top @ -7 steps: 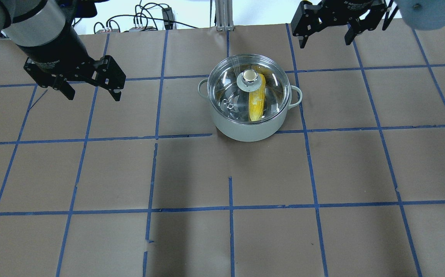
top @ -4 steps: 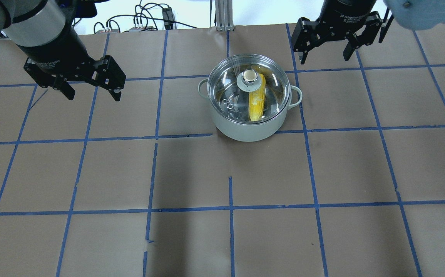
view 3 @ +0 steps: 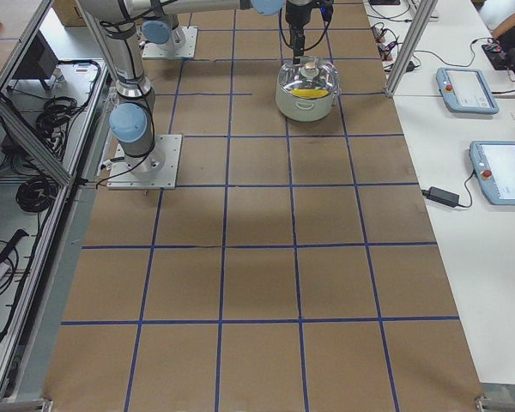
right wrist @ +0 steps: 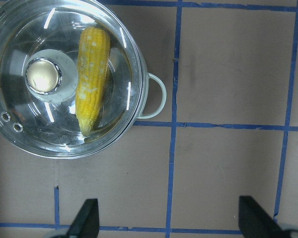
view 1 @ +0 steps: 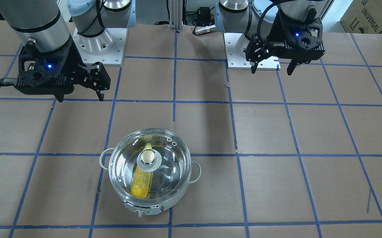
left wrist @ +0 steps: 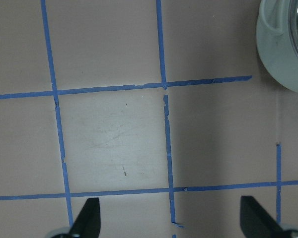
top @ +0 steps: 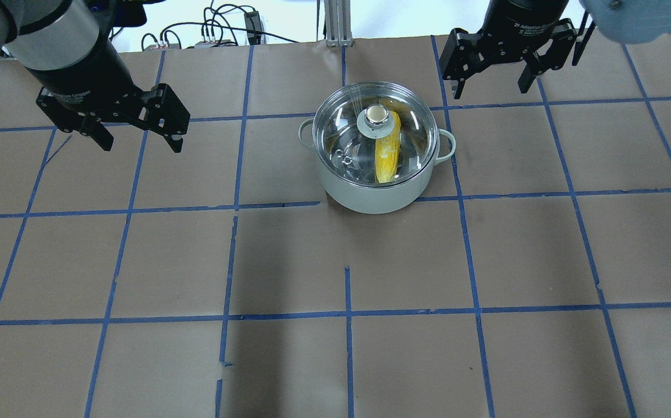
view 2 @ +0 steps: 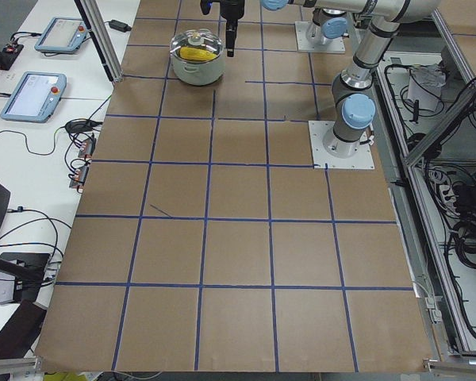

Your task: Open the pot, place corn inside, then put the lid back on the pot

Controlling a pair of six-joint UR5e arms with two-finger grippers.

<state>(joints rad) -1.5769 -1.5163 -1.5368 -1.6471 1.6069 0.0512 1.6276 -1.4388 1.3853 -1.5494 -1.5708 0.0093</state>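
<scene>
Lid (top: 347, 139) sits on pot (top: 364, 200), corn (top: 388, 154) inside. Left gripper (top: 141, 145) and right gripper (top: 491, 90) hang spread, empty; best parked well clear.

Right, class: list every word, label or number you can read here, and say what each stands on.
"UNIVERSAL": on the cardboard box, further letters cut off.
"2F Adaptive": label on the body above the right gripper, rest hidden.
Label above the left gripper: too blurred to read.
Screens of the teach pendants: too small to read.
</scene>
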